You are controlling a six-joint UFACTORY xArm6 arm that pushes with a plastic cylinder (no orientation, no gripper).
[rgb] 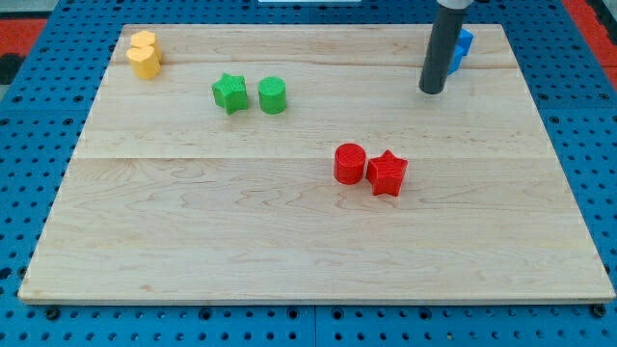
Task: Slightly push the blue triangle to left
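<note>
The blue triangle lies near the top right edge of the wooden board; most of it is hidden behind my rod. My tip rests on the board just below and to the left of the blue block, close to it; I cannot tell whether they touch.
A red cylinder and a red star sit together right of centre. A green star and a green cylinder sit at upper left of centre. Two yellow blocks lie at the top left corner.
</note>
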